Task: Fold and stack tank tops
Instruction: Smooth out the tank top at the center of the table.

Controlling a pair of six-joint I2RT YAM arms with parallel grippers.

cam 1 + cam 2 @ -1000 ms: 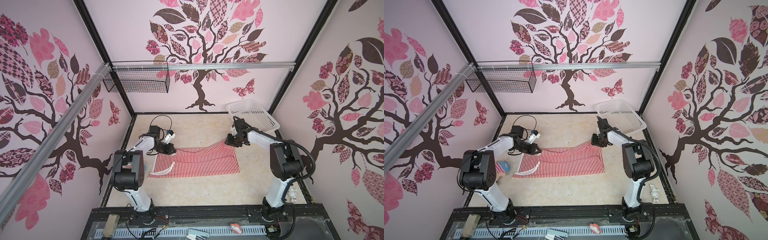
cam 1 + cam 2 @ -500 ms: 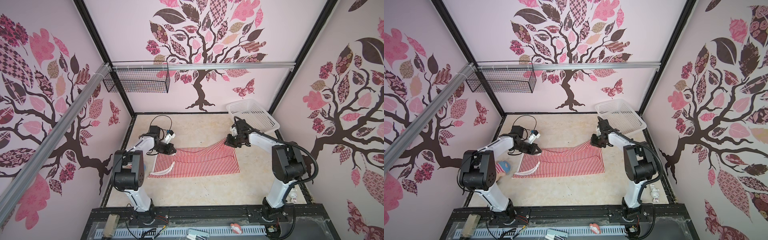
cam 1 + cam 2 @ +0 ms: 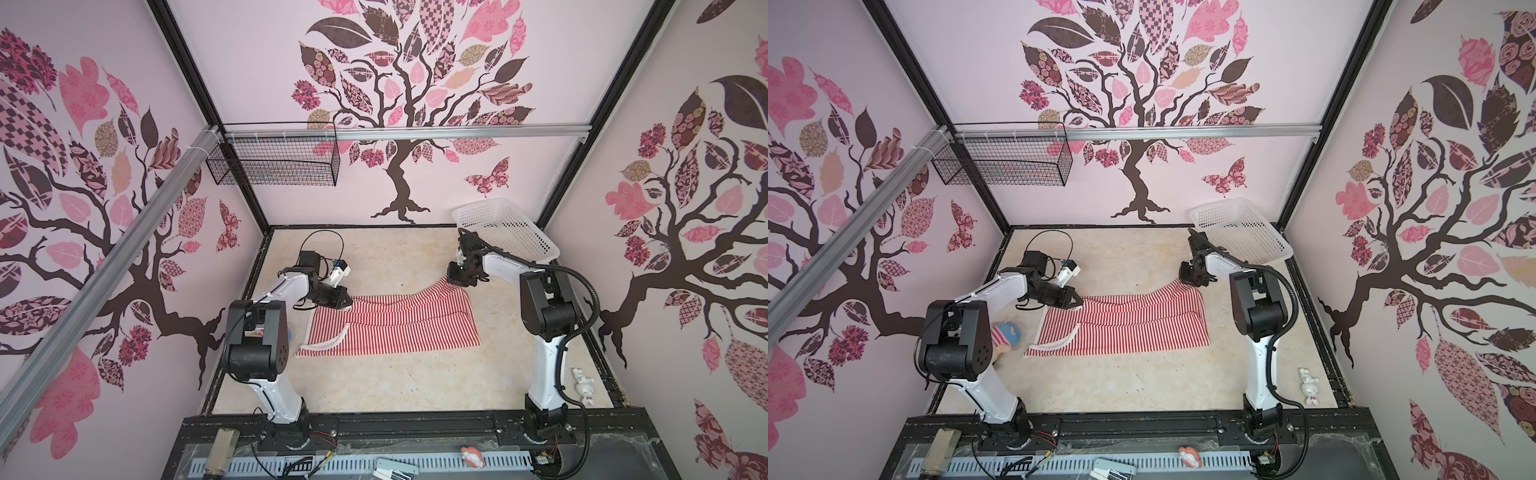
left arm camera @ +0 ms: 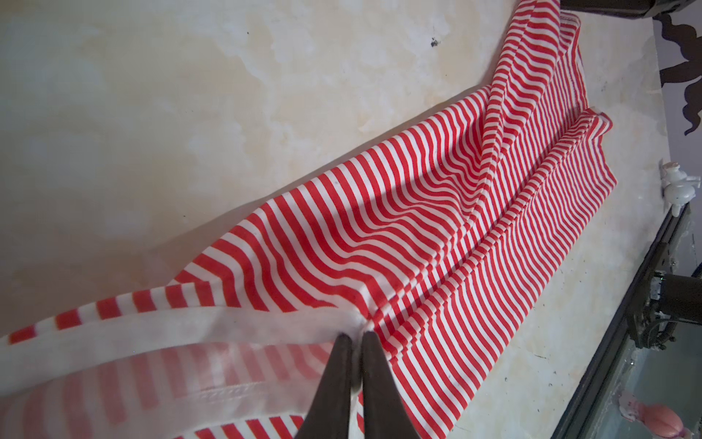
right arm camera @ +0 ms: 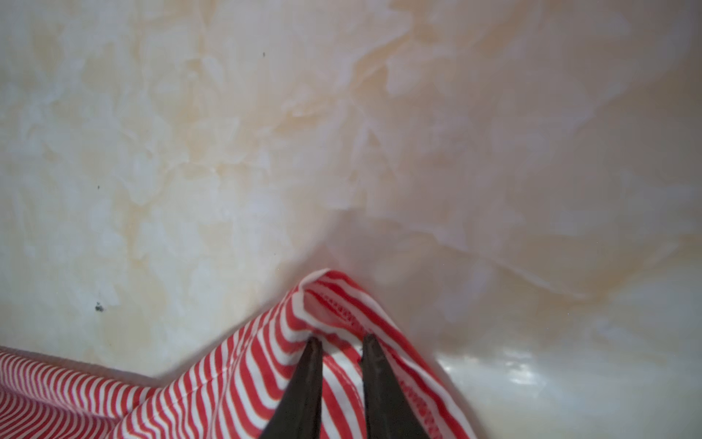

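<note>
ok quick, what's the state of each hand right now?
Left hand: closed on the tank top, at its white-trimmed edge.
Right hand: part open and opening at a bunched corner of the same tank top.

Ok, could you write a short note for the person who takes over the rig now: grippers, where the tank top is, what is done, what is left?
Left gripper: shut on the white trim of the tank top, far corner.
Right gripper: part open and opening at the far hem corner, down at table level.
Tank top: spread sideways mid-table; the basket sits at the far right corner.
Done: far left corner gripped.
Left: probably fold the far edge toward the near one, then stack; no folded pile in view.
</note>
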